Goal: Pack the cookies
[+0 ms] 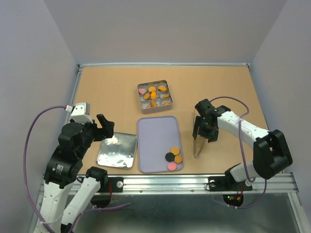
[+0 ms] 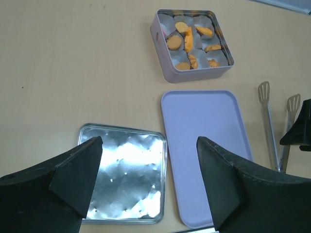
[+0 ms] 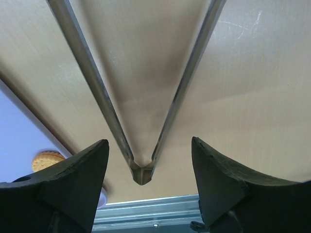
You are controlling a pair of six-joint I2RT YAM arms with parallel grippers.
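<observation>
My left hand [image 2: 149, 145] wide above crinkled shiny lid [image 2: 126, 170], counter's near-left. My right hand [image 3: 149, 143] wide, straddling hinge of steel tongs [image 3: 97, 82], not touching. Top view alone shows four round cookies [image 1: 178, 158] at lavender tray's [image 1: 155, 138] near-right corner; others fill square tin [image 2: 184, 75].

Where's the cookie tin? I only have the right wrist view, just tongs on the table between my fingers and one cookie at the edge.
Observer: The tin sits at the far middle of the table, just beyond the purple tray, with mostly orange cookies inside.
Operator: How many are on the tray?
Observer: Four, in its near right corner: two orange, a black one and a pink one.
Operator: And the lid?
Observer: The lid lies left of the tray; the open left gripper hovers by it.
</observation>
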